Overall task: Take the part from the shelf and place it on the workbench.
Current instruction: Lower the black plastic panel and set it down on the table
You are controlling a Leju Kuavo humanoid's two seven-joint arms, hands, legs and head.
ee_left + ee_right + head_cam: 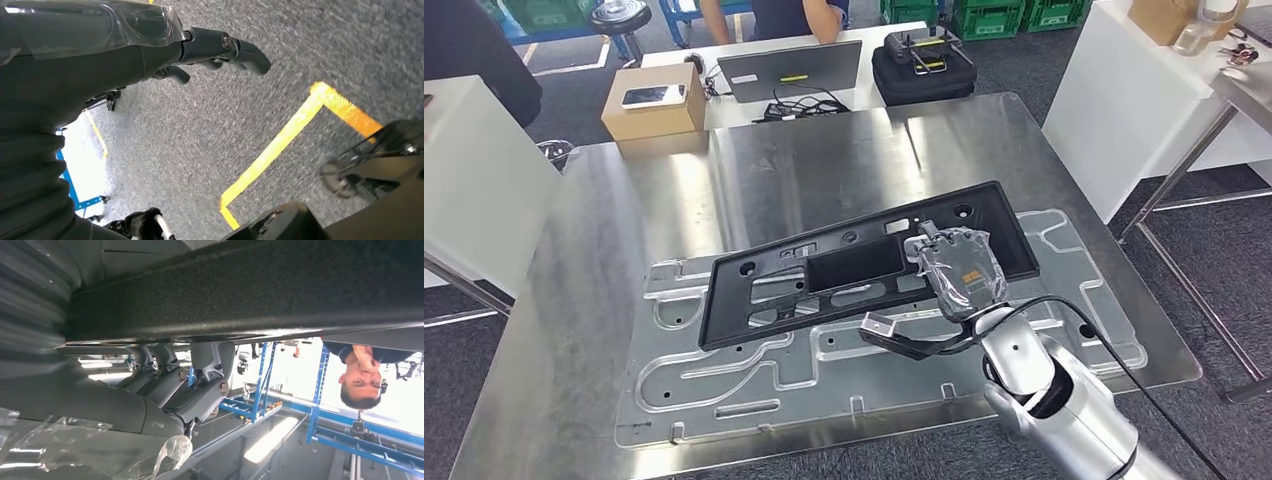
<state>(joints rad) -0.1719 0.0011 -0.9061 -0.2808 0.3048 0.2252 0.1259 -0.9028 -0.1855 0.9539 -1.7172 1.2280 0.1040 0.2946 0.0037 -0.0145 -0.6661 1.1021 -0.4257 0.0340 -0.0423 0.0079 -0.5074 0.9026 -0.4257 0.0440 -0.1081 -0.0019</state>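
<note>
A long black plastic part (754, 290) with a rectangular recess is held slantwise over a machined metal fixture plate (724, 380) on the steel workbench (824, 160). My right hand (959, 268), wrapped in clear film, grips the part near its right end, with the fingers over its near edge. In the right wrist view the dark fingers (200, 390) curl up against the textured black part (250, 290). My left hand (150, 45) hangs beside my body above grey floor, its fingers (245, 52) stretched out and holding nothing.
Behind the workbench stand a cardboard box with a phone (654, 105), a grey panel (789, 70), a black case (922, 65) and a person (774, 15). White tables flank it at the right (1124, 100) and left (474, 180). A yellow line (280, 145) marks the floor.
</note>
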